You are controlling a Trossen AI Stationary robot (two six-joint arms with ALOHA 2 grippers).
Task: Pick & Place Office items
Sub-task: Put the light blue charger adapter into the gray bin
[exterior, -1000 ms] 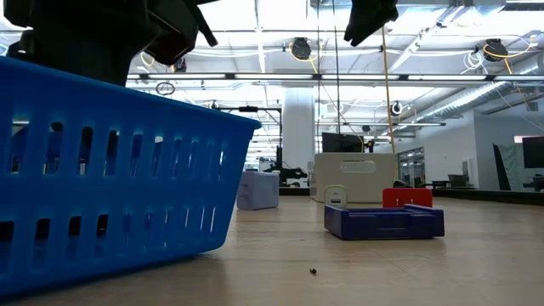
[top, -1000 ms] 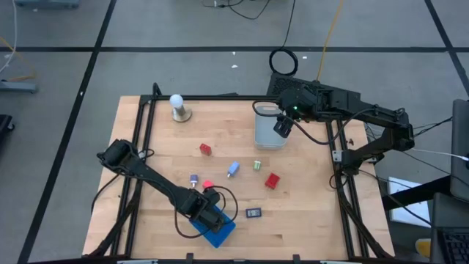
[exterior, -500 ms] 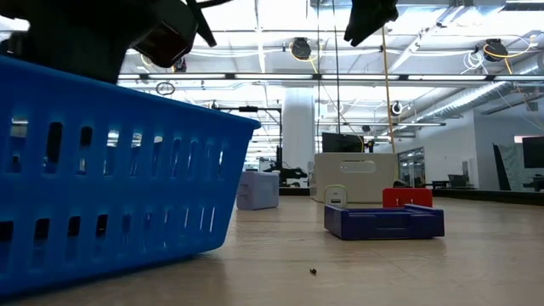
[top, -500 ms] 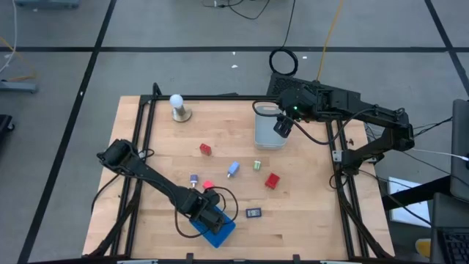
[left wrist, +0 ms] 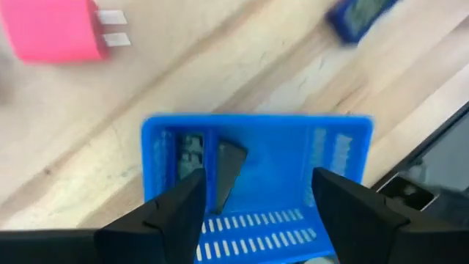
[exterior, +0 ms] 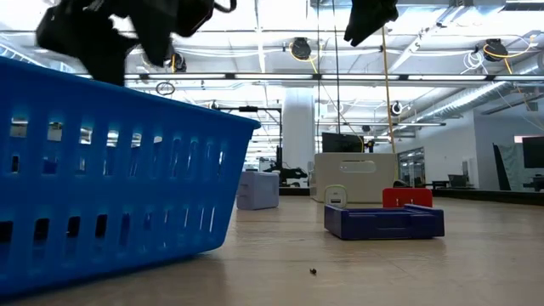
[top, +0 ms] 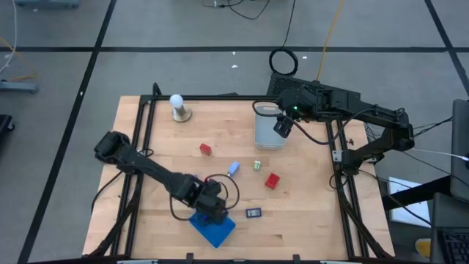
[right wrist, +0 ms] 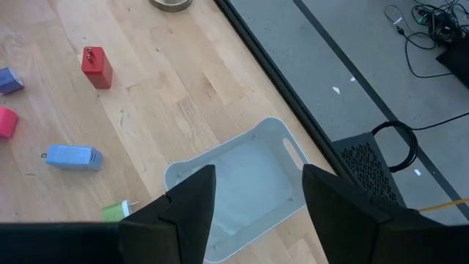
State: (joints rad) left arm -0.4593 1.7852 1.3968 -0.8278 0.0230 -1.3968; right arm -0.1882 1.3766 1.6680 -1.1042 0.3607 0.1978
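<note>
Below the left gripper (left wrist: 253,213) sits the blue basket (left wrist: 256,176), w/ a flat black piece (left wrist: 227,170) already inside, just ahead of the fingertips. Fingers are parted, nothing between them, so this reads as a drop-off: hovering over the basket keeps the item from missing. Pink charger (left wrist: 55,29) and dark blue item (left wrist: 359,16) lie on the wood beyond the basket, prob. next picks. Right gripper (right wrist: 256,213) waits over the clear bin (right wrist: 242,183), partly open, empty; red block (right wrist: 97,66) and pale blue tube (right wrist: 72,156) sit off to its side.
</note>
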